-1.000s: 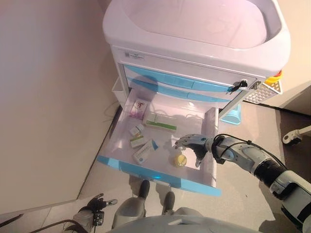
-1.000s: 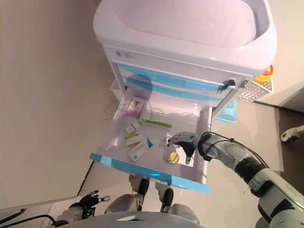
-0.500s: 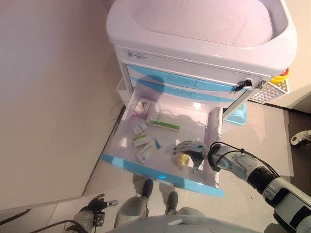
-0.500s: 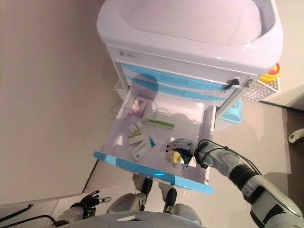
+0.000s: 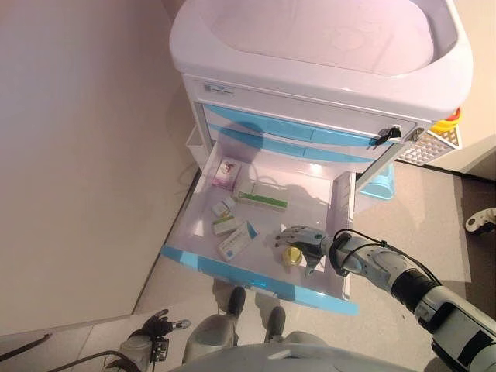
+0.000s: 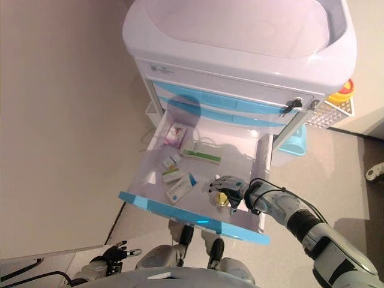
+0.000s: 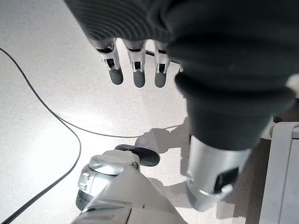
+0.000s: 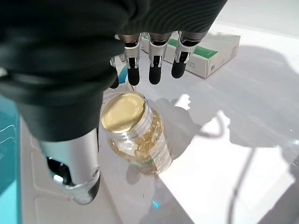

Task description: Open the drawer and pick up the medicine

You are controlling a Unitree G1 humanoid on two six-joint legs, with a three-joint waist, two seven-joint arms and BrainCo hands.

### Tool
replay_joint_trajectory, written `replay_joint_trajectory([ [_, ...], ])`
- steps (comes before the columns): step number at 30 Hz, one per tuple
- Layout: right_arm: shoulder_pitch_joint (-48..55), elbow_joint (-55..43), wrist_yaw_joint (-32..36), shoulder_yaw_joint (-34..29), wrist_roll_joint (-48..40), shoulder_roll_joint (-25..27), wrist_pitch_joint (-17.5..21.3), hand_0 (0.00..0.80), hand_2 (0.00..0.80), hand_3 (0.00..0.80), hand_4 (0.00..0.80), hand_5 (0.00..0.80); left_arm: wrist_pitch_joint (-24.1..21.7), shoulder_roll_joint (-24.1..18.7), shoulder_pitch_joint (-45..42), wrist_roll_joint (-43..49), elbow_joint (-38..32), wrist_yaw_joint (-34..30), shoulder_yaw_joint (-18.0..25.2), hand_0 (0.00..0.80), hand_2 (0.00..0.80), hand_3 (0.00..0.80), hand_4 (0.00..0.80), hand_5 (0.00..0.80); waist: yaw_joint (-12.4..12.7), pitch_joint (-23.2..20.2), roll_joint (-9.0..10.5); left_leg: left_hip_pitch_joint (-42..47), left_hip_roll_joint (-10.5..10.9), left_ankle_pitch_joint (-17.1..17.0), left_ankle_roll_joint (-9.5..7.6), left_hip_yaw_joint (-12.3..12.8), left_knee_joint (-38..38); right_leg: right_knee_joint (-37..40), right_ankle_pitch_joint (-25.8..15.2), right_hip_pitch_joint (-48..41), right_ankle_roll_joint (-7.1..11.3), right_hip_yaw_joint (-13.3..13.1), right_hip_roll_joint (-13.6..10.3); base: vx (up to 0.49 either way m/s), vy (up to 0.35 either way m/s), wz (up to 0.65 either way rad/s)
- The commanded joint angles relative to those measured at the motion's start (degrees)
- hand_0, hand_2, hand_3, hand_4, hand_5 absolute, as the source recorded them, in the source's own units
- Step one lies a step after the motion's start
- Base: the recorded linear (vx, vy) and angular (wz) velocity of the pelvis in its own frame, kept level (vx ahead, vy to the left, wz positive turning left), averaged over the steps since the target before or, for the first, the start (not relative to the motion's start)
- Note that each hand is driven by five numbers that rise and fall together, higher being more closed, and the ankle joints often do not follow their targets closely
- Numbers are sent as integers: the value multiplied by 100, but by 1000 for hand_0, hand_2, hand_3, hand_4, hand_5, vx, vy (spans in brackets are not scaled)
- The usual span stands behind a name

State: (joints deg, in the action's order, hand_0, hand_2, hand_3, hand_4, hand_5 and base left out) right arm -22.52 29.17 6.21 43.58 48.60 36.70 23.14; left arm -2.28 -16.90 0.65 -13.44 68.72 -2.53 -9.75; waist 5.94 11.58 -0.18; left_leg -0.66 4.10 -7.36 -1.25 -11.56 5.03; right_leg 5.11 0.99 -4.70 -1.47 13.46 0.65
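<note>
In open drawer [image 5: 339, 203]: right hand [image 8: 140, 51] straddling bottle [image 8: 135, 135].

The right arm [image 5: 381, 267], off the right front corner of the open drawer [image 5: 232, 273], is made of rounded silver-grey shells parted by black bands at the joints. The right hand [image 5: 304, 242] has a dark ribbed cover over its palm side. Its fingers [image 8: 155, 65] are slim and silver with small black insets and rounded dark grey tips. Its thumb [image 8: 74, 172] is a thicker silver barrel with a dark slot near the end. The left hand [image 7: 224, 70], below the drawer's front, has the same cover, fingers and thumb.
</note>
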Motion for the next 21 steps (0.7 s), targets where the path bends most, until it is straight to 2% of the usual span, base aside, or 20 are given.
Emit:
replay_joint_trajectory([
  [1, 125, -75, -435, 159, 217, -232, -85, 0, 0, 0, 0, 0, 48, -6, 163, 136, 254, 73, -257, 0, 0, 0, 0, 0, 57, -158, 238, -40, 253, 609, -22, 240, -96, -366, -175, 456, 382, -350, -260, 0, 0, 0],
  [8, 113, 200, -1022, 120, 660, -345, -271, 0, 0, 0, 0, 0, 38, 16, 175, 102, 261, 88, -295, 0, 0, 0, 0, 0, 56, -129, 204, -64, 264, 604, -35, 226, -101, -375, -178, 484, 381, -351, -260, 0, 0, 0],
  [21, 195, 540, -1138, 235, 862, -561, -324, 0, 0, 0, 0, 0, 6, 54, 194, 118, 258, 104, -336, 0, 0, 0, 0, 0, 71, -111, 172, -59, 269, 603, -53, 191, -95, -364, -177, 475, 370, -340, -261, 1, -1, 1],
])
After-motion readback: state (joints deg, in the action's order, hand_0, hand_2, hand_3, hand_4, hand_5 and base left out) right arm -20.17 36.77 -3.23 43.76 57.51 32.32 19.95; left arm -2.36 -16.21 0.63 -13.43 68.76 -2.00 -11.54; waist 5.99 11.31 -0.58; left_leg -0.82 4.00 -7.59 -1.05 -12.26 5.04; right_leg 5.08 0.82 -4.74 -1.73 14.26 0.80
